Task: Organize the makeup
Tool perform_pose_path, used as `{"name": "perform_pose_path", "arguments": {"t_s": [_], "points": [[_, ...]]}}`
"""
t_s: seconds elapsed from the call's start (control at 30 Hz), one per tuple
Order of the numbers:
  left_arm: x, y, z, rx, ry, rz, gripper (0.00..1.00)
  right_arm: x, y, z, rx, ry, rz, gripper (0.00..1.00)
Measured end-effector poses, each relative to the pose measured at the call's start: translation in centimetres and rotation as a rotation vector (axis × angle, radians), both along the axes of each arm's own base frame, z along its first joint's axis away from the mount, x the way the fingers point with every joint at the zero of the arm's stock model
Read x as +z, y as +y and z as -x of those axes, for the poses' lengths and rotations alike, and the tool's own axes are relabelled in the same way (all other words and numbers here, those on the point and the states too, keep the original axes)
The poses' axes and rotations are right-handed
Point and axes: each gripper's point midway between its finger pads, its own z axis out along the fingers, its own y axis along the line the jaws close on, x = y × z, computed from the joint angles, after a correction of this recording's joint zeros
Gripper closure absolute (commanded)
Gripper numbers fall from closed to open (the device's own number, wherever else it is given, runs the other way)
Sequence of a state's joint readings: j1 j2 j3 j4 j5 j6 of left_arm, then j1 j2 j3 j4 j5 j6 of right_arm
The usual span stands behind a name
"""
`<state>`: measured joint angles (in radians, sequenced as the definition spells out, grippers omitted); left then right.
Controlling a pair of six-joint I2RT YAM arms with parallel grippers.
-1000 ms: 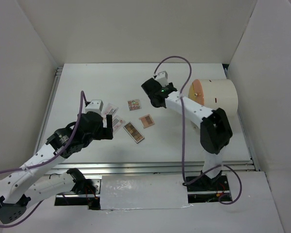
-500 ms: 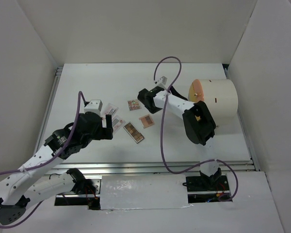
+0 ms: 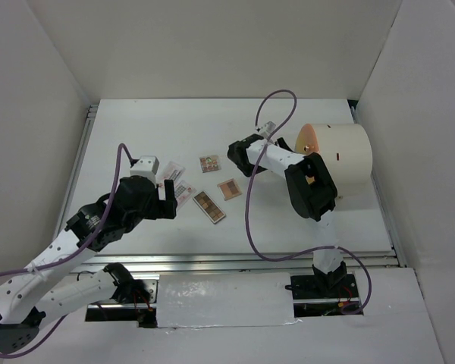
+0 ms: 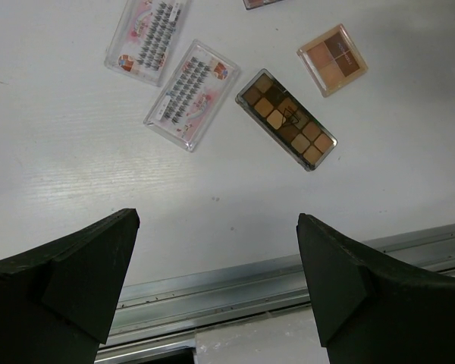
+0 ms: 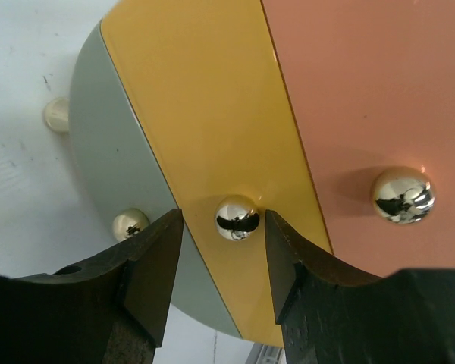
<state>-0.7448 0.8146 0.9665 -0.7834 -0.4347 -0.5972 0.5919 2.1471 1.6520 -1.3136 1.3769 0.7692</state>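
Observation:
The makeup lies mid-table: a long brown palette, a square palette, a small palette and two pink-printed packets. No thin sticks show. My left gripper is wide open and empty, hovering on the near side of the packets. My right gripper is partly open, its jaws either side of the gold knob on the yellow drawer front, not touching it. The right arm hides those fingertips from above.
The large white cylinder lies at the right, with grey, yellow and peach drawer fronts, each with a gold knob. A metal rail runs along the near edge. White walls enclose the table.
The right gripper has moved a little right and turned to the cylinder's drawer face. The left gripper has barely moved.

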Motion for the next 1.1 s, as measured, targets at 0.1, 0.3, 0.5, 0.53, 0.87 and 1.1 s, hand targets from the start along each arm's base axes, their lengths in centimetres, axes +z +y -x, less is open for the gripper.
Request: {"name": "perform_pose_path", "arguments": {"t_s": [0.1,0.3,0.5,0.53,0.87,1.1], "points": [[0.0,-0.1,0.1,-0.008,0.003,0.000,0.01,-0.3,-0.4,0.2,-0.010,0.002,0.002,0.46],[0.0,-0.1,0.2,-0.024,0.000,-0.002,0.01,-0.2,-0.7,0.4,-0.013,0.003,0.016,0.60],[0.2,-0.1,0.3,-0.028,-0.010,0.010,0.01,0.2,-1.0,0.4,-0.009,0.008,0.042,0.80],[0.2,-0.1,0.3,-0.028,-0.010,0.010,0.01,0.2,-1.0,0.4,-0.009,0.008,0.043,0.81],[0.2,-0.1,0.3,-0.028,-0.010,0.010,0.00,0.2,0.0,-0.1,0.005,0.005,0.032,0.85],[0.2,-0.1,0.3,-0.028,-0.011,0.011,0.01,0.3,3.4,-1.1,0.074,0.002,0.042,0.85]]}}
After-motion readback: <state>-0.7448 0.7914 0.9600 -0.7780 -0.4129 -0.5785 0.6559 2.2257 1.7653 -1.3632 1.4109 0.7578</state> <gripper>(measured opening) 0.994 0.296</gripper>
